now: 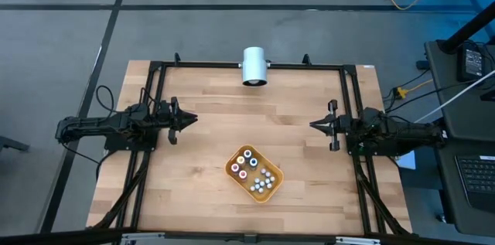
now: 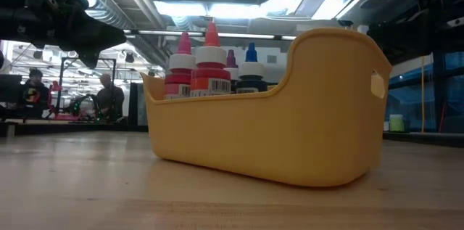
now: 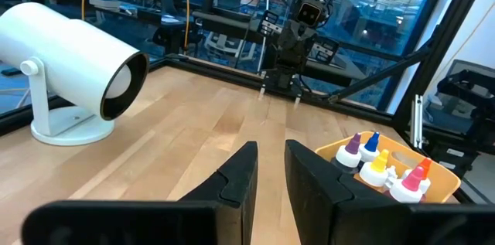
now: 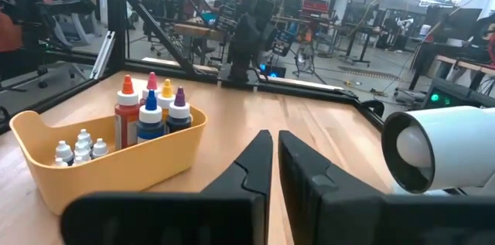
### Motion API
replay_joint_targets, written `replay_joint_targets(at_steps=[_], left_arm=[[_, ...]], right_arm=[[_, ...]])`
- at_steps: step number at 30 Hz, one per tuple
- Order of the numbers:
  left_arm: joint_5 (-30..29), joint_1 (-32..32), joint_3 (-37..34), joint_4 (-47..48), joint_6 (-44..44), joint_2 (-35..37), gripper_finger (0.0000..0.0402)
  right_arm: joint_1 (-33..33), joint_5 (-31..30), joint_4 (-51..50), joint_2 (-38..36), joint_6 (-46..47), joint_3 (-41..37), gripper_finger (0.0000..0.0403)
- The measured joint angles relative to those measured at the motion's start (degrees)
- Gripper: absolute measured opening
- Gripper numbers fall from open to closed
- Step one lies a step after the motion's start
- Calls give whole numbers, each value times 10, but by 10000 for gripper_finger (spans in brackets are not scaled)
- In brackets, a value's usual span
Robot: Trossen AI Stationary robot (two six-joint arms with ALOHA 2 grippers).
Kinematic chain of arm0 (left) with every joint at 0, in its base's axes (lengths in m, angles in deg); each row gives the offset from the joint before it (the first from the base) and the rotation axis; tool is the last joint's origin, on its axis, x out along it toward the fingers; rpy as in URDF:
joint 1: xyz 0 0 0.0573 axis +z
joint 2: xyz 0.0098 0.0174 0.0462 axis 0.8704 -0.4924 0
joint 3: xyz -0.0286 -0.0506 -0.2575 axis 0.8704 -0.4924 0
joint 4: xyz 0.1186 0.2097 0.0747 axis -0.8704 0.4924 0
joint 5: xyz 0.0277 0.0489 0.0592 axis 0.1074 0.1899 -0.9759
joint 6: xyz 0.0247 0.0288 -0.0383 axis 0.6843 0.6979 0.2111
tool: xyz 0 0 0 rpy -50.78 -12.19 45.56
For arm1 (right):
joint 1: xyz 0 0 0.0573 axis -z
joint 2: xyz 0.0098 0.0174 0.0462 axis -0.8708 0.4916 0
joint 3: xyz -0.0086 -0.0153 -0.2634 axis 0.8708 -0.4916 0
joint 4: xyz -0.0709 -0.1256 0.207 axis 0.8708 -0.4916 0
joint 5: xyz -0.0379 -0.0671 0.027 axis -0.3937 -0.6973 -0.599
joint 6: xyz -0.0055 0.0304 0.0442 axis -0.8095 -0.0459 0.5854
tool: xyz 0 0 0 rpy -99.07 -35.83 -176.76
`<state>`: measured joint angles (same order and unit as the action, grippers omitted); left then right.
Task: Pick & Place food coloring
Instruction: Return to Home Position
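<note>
The small plastic food coloring bottles with coloured tops (image 4: 151,117) are stood upright in the yellow plastic tray (image 2: 319,114) on the wooden worktop (image 1: 201,191). The left claw (image 1: 193,119) and right claw (image 1: 312,125) are seen narrow and empty, well apart from it. The bottles are judged light, stiff and slippery, best gripped by the body.

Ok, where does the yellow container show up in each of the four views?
High view: the yellow container sits just below the picture's centre.
Low view: it fills the middle of the picture, close up.
Left wrist view: at the picture's lower right.
Right wrist view: at the picture's lower left.
Shared landmark: the white cylinder, seen in the high view and both wrist views; the low view does not show it.
</note>
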<state>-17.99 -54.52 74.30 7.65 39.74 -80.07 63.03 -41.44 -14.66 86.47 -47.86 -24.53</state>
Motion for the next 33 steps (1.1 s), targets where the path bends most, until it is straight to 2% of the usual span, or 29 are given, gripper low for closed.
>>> replay_joint_targets(at_steps=[33], left_arm=[[0,0,0,0,0,0,65]], right_arm=[[0,0,0,0,0,0,30]])
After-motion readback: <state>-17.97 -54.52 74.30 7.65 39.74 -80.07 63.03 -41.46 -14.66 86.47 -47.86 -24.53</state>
